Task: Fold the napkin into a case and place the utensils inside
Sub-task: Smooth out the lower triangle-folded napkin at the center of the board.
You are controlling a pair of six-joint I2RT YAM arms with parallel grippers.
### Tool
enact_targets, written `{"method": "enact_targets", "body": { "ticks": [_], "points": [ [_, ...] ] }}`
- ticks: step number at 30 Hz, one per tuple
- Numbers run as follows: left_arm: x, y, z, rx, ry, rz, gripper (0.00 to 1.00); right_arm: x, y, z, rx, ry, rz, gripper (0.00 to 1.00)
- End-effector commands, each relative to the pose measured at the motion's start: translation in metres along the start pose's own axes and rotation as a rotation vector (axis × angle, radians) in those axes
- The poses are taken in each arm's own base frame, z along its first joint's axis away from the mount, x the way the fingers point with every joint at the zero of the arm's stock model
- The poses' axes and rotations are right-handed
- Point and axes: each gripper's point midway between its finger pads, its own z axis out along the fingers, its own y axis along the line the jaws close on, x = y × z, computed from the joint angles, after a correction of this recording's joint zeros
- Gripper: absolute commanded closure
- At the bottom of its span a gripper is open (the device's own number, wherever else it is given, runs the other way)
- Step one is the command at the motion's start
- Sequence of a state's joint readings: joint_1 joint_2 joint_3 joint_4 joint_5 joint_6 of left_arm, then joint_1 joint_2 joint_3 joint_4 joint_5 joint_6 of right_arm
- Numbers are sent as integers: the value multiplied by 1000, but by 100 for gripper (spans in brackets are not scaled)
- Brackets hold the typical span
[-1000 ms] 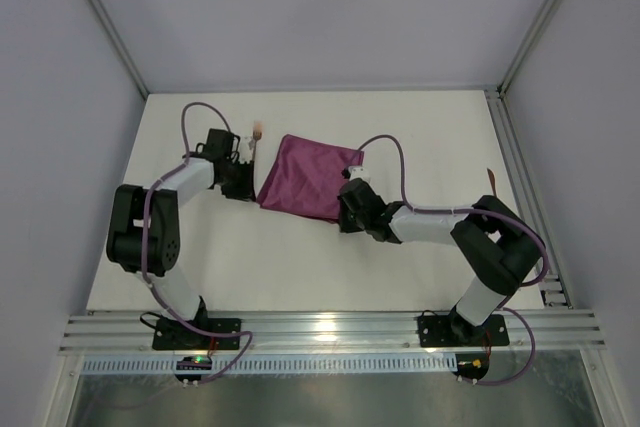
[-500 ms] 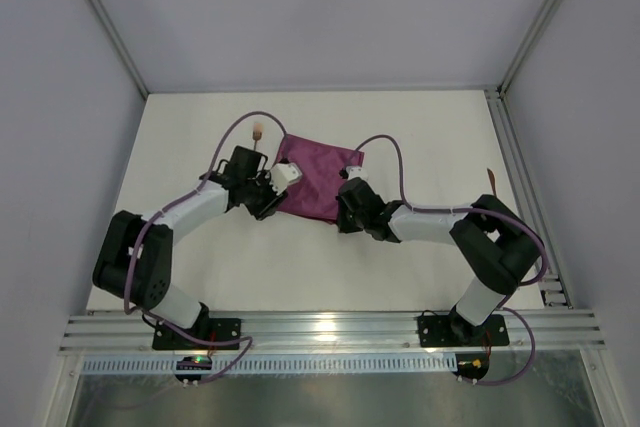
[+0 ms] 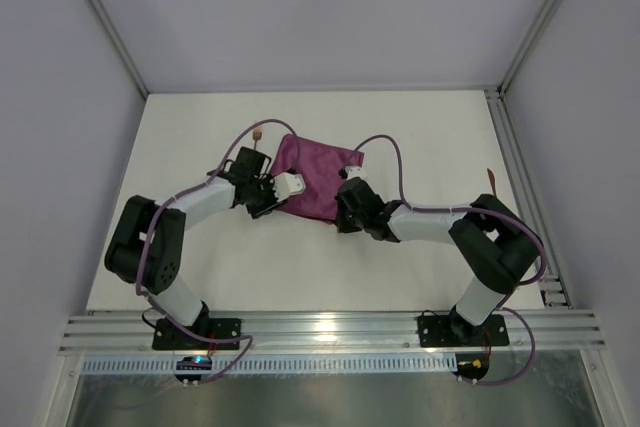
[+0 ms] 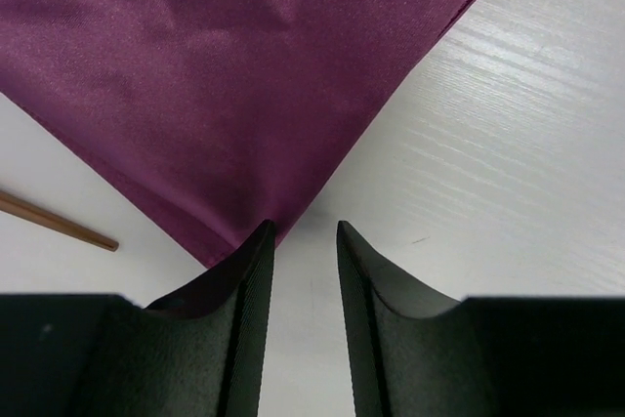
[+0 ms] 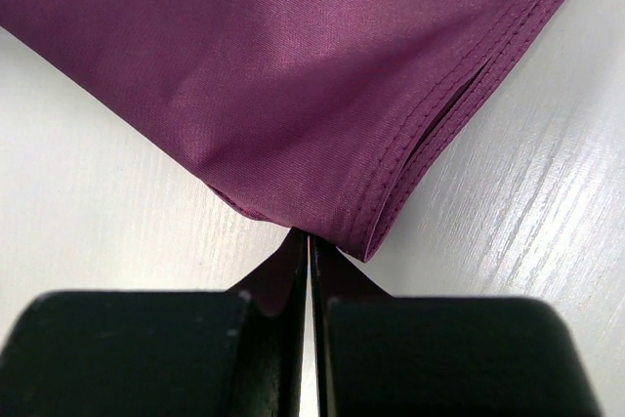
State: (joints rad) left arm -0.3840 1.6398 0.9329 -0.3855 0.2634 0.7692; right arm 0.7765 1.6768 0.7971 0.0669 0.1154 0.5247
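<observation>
The magenta napkin point(image 3: 315, 179) lies folded in a rough square on the white table. My left gripper point(image 3: 272, 197) is open at its near left corner. In the left wrist view point(image 4: 303, 231) the left fingertip point(image 4: 262, 241) touches the cloth edge point(image 4: 244, 75), and bare table shows between the jaws. My right gripper point(image 3: 346, 211) is shut, its tips pinching the hem of the napkin's near right corner point(image 5: 311, 239). The fork point(image 3: 258, 132) lies beyond the napkin's left corner, and its brown handle shows in the left wrist view point(image 4: 54, 222). The second utensil point(image 3: 491, 179) lies far right.
A purple cable point(image 3: 235, 142) loops over the left arm near the fork. Another cable point(image 3: 395, 152) arcs over the right arm. A metal rail point(image 3: 520, 187) borders the table on the right. Grey walls close in the back and sides.
My left gripper has swung from beside the napkin's left edge to its near left corner. The right gripper has stayed at the near right corner.
</observation>
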Motion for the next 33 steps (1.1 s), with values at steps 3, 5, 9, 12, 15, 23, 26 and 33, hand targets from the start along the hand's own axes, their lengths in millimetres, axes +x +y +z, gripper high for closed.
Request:
{"method": "enact_targets", "body": {
  "ticks": [3,5,9,12,15,23,26,33],
  "points": [
    [-15,30,0,-89,-23,45,74,-1,1,3,0,10,-7,97],
    [-16,30,0,-87,-26,47,77,0,1,3,2,12,-9,97],
    [-12,31,1,-91,-8,46,84,0,0,3,3,11,-9,97],
    [-9,31,3,-91,8,41,91,0,-1,2,6,8,-9,97],
    [-7,35,2,-110,21,37,99,-1,-1,1,10,5,-12,97],
    [-6,69,-13,-264,21,18,100,-1,-6,-2,21,4,-11,97],
    [-4,69,-14,-262,30,34,100,-2,-7,-2,18,3,-7,97],
    [1,61,-5,-223,38,19,100,-6,-5,-3,6,-3,-6,97]
  ]
}}
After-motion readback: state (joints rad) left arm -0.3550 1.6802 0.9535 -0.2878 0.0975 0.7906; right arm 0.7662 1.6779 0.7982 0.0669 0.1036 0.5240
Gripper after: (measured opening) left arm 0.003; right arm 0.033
